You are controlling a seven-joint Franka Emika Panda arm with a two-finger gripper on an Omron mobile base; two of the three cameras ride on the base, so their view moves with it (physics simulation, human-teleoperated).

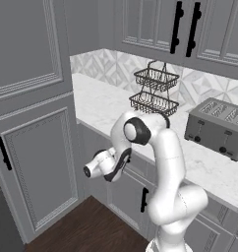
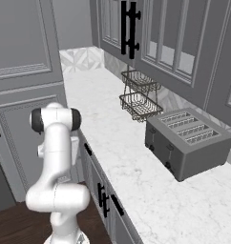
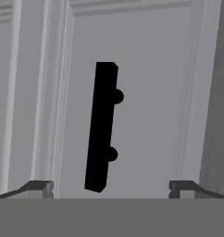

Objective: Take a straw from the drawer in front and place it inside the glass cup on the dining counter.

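At the centre of the hand view a short black bar handle (image 3: 102, 126) stands on two round posts against the panelled grey front of the drawer (image 3: 146, 115); because that camera rolls with the hand, the bar reads as near-vertical with a slight lean; the gripper (image 3: 111, 187) is wide open and empty, its two dark fingertips (image 3: 39, 187) rising at the lower left and lower right of the frame with the bar between them but nearer the left one; no contact with the handle is visible. In the left base view the hand (image 1: 105, 166) sits at centre-left, below the edge of the marble worktop (image 1: 104, 106) and facing the grey fronts beneath it; in the right base view the arm's upper joints stand at the left of the frame. The drawer appears fully closed, so the straw is presumably inside it and hidden; the glass cup and the dining counter cannot be placed from here. Judgement: the step in hand is reaching for the handle to pull the drawer open; to do it well the hand should shift to centre the bar between the fingers, advance until they pass behind the bar and between the posts, close firmly, then pull straight out along the drawer's travel without twisting; the handle's exact depth from the fingertips is hard to judge.
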